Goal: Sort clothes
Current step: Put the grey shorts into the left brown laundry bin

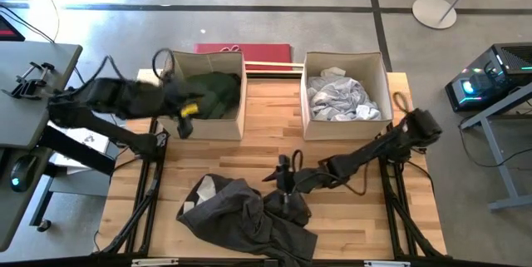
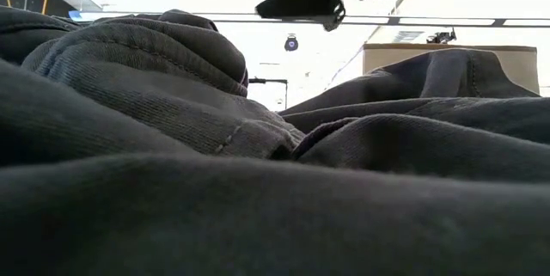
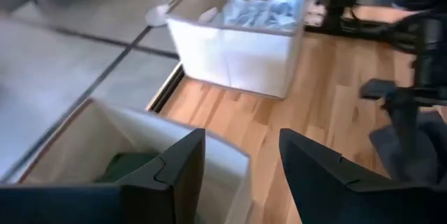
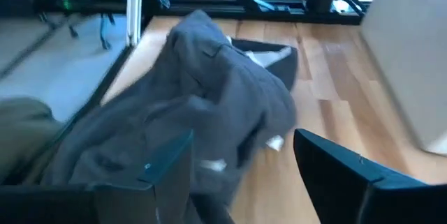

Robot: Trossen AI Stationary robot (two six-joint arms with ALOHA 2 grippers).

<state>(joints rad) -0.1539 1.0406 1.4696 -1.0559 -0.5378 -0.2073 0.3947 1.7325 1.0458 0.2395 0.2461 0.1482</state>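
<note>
Step in hand, judged: the charcoal garment [image 1: 249,217] on the near middle of the counter [image 1: 349,155] is to be picked and dropped with the darks.

- Right claw [image 1: 283,175] is held just above the far edge of the charcoal heap, fingers spread, nothing gripped. In the right wrist view the grey fabric [image 4: 202,105] lies ahead of and partly between the fingers [image 4: 363,175].
- Left claw [image 1: 184,117] hangs at the near wall of the left box [image 1: 237,101], released and empty; the dark green garment [image 1: 212,92] is already inside that box.
- Light grey and white clothes [image 1: 337,101] are piled in the right box [image 1: 378,71].

How it should be done:
- A raised fold or ridge should be pinched, not flat cloth; a shallow bite is likely to slip.
- The claw should be lowered until fabric is well between the fingers before it is clenched.
- The lift should be high, since the garment is large and will trail; a dragging hem could snag the box wall.
- The left box is the likely target, so the left arm should be moved clear of its rim first.

Materials:
- Charcoal piece: thick, matte knit, fine ribbing and a seam visible in the low view [image 2: 172,78]; bulky, crumpled, deep folds.
- Boxes: beige fabric, square, soft-walled, open-topped, so likely easy to nudge.
- Counter: pale wood planks, smooth.
</note>
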